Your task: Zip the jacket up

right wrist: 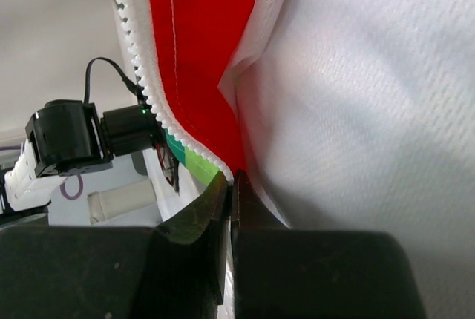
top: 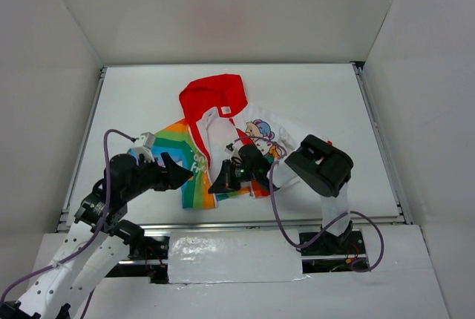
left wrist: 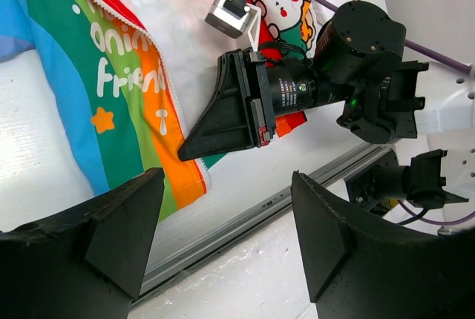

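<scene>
The jacket [top: 223,119] lies open on the white table, red hood at the back, rainbow-striped panel [top: 178,152] on the left, cartoon-print panel [top: 263,135] on the right. My right gripper [top: 223,184] is shut on the jacket's bottom front edge; in the right wrist view its jaws [right wrist: 230,185] pinch the lower end of the white zipper teeth [right wrist: 141,74] beside red lining and white fabric. My left gripper [top: 182,174] is open and empty, beside the rainbow panel's lower hem; in the left wrist view its fingers [left wrist: 126,215] frame bare table and rail, with the right gripper [left wrist: 223,122] ahead.
White walls enclose the table on three sides. A metal rail [top: 282,224] runs along the table's near edge. A purple cable [top: 276,208] loops from the right wrist down to the base. The left arm's cable [top: 107,163] arcs over its wrist.
</scene>
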Controlling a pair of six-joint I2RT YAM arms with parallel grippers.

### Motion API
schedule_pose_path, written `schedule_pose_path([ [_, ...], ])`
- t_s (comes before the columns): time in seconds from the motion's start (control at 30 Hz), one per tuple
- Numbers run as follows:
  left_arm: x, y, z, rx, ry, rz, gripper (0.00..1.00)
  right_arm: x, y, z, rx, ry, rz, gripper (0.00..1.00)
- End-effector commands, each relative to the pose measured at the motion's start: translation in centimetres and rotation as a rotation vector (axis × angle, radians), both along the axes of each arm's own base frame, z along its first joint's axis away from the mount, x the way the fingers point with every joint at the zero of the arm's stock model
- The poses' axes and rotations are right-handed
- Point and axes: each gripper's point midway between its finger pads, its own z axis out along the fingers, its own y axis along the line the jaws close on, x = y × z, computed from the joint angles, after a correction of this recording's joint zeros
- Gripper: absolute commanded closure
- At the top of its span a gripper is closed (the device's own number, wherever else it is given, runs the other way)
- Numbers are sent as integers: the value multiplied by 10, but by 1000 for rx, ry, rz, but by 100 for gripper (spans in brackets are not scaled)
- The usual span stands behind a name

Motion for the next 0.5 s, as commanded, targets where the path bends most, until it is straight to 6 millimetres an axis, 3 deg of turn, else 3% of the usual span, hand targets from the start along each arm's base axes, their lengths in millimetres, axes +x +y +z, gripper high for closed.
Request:
schedule_pose_path([
  [0.0, 1, -6, 10, -18, -40, -36, 19, 8, 9, 37, 59, -78, 3, 100],
  [0.13, 1, -13, 2, -30, -12, -68, 19, 9, 10, 78, 118, -129, 8, 100],
  [0.17, 0, -21, -4, -60, 5, -104, 20, 12, 11, 103, 154, -164, 8, 100],
  [0.2, 0, -22, -4, -61, 5, -104, 20, 12, 11, 103, 154, -164, 8, 100],
  [0.27, -3, -30, -12, -94, 36, -145, 21, 13, 13, 127, 201, -191, 19, 100],
  [0.37, -4, -39, -13, -137, 35, -183, 24, 18, 17, 143, 218, -212, 27, 100],
  [0.47, -4, -43, -9, -165, 17, -198, 30, 22, 19, 145, 212, -216, 25, 100],
])
